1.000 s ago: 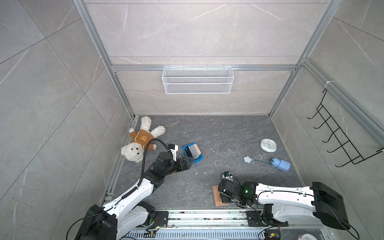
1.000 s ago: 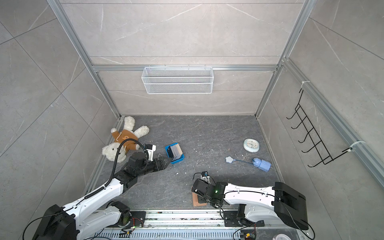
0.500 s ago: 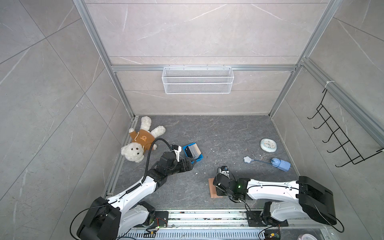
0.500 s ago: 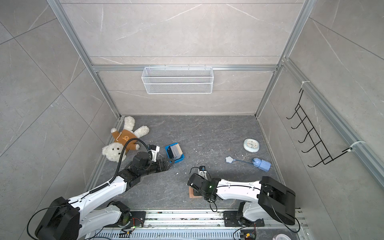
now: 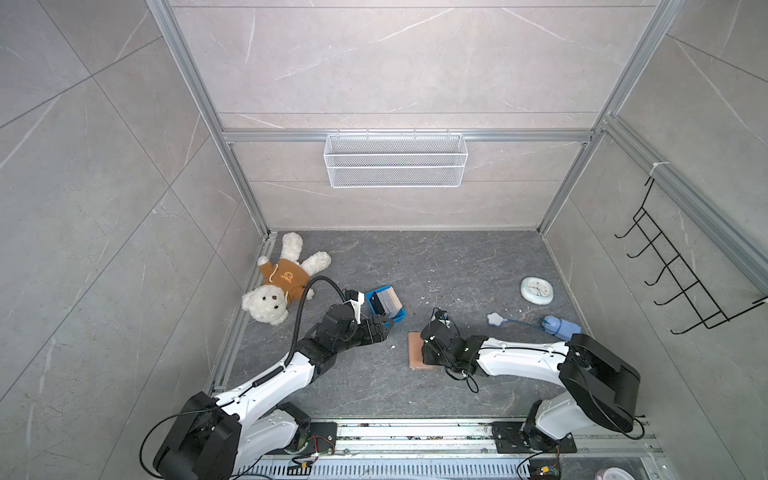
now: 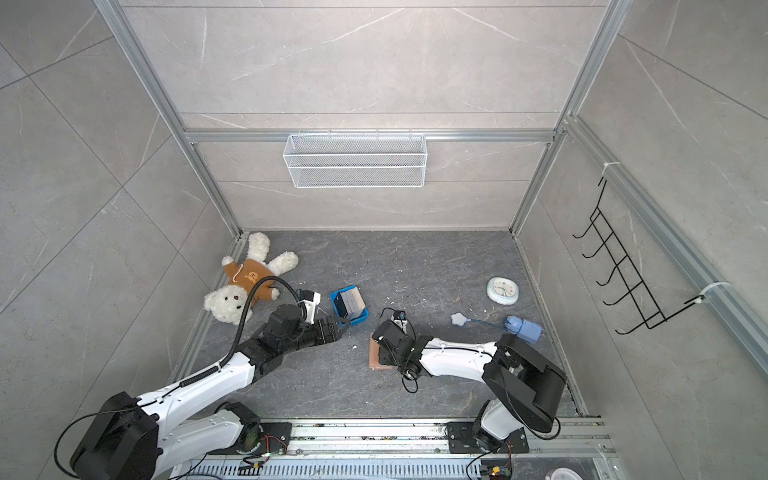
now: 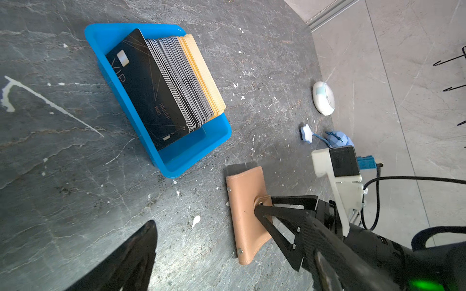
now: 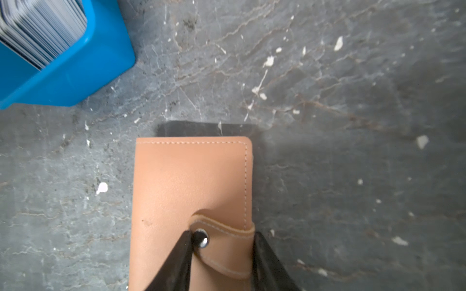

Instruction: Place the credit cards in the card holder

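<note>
Clamping closed card holder (image 8: 191, 181) at snap strap with right gripper (image 8: 222, 241), flat just in front of worktop's centre.
Holding left gripper (image 5: 385, 326) spread wide, empty, just beside blue tray (image 7: 191, 153); logged credit cards (image 7: 166, 83) standing on edge inside that tray, left of worktop centre.

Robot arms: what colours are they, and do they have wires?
The left arm and right arm are white tubes with chunky black joints. The left gripper and right gripper are black, with pointed fingers. A thick black cable loops over the left arm, and a green light glows on the right.
</note>
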Action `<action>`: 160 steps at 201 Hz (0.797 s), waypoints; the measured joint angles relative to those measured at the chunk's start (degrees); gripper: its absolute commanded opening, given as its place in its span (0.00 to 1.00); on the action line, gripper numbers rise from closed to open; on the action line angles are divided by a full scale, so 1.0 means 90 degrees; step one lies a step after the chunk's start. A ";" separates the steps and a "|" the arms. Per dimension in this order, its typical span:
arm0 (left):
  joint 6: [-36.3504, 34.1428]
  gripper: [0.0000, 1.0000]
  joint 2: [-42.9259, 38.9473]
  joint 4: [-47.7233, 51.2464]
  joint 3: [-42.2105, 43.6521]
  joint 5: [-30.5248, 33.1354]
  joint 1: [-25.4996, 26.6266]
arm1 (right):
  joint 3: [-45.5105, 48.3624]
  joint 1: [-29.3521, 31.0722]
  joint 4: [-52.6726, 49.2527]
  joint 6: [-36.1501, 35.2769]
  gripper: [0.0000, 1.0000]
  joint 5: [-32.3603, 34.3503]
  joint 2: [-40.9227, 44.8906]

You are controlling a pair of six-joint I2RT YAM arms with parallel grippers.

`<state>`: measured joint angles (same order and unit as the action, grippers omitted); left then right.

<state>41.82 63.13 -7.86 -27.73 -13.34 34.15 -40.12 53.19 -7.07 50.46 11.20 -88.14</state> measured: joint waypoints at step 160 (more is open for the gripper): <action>0.0644 0.77 0.0588 0.0449 -0.0527 0.0265 0.0634 | 0.1066 -0.0010 0.0172 -0.0476 0.48 -0.0753 0.1756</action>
<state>47.62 68.42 -3.81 -32.47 -10.96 39.86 -30.52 53.10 -5.52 46.17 4.43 -72.34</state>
